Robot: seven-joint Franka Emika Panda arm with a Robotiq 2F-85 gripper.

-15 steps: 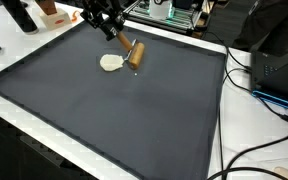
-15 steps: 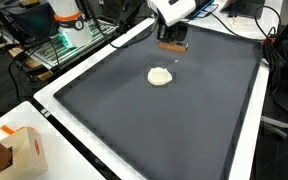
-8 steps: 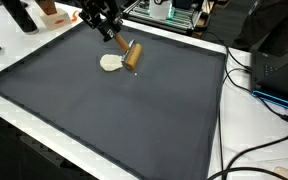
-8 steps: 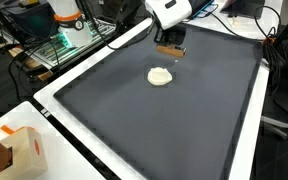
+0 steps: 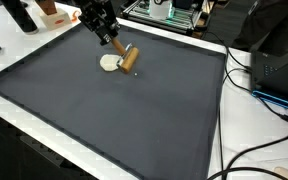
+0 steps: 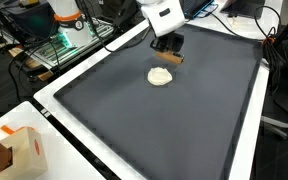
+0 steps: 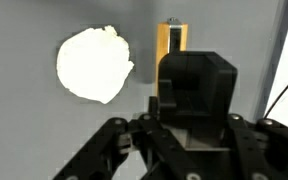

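My gripper (image 5: 116, 46) hangs over the far part of a dark mat (image 5: 114, 115) and is shut on one end of a brown wooden roller (image 5: 130, 58). The roller slants down from the jaws toward the mat. A flat white round lump (image 5: 109, 63) lies on the mat right beside the roller's lower end. In an exterior view the gripper (image 6: 168, 49) holds the roller (image 6: 171, 58) just behind the white lump (image 6: 160, 76). In the wrist view the roller (image 7: 172, 38) sticks out past the jaws (image 7: 176, 95), with the white lump (image 7: 94, 63) to its left.
The mat lies on a white table (image 5: 229, 120). Black cables (image 5: 269, 100) and dark equipment stand at one side. A dark bottle (image 5: 21, 14) stands at a far corner. An orange and white box (image 6: 19, 150) sits near a table corner. A metal rack (image 6: 59, 45) stands beyond the edge.
The gripper has moved with the brown roller a little toward the white lump, and the roller's free end has come lower and closer to it. The white lump has not moved.
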